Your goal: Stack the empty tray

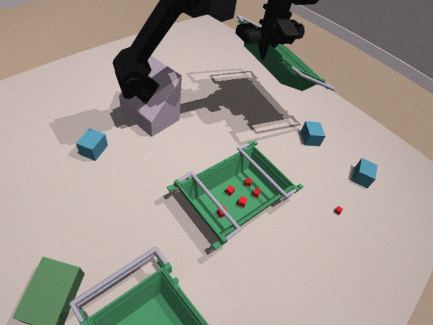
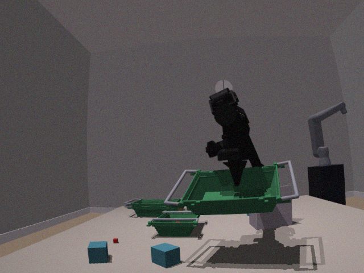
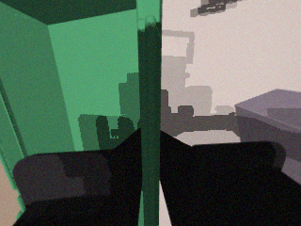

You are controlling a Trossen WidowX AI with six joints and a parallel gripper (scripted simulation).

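The loaded tray stands on the table with several small red blocks inside. Its two grey bars lie swung in across its top, one near each end. My gripper is shut on one long side wall of the empty tray. It holds that tray well above the table, behind the loaded tray in the top view. The held tray is tilted, its open top leaning towards the exterior camera, with its bars swung out past its ends.
Another green tray, bars out, stands beyond the loaded one, near a green block. A purple block stands near the arm. Teal cubes and one red block lie around.
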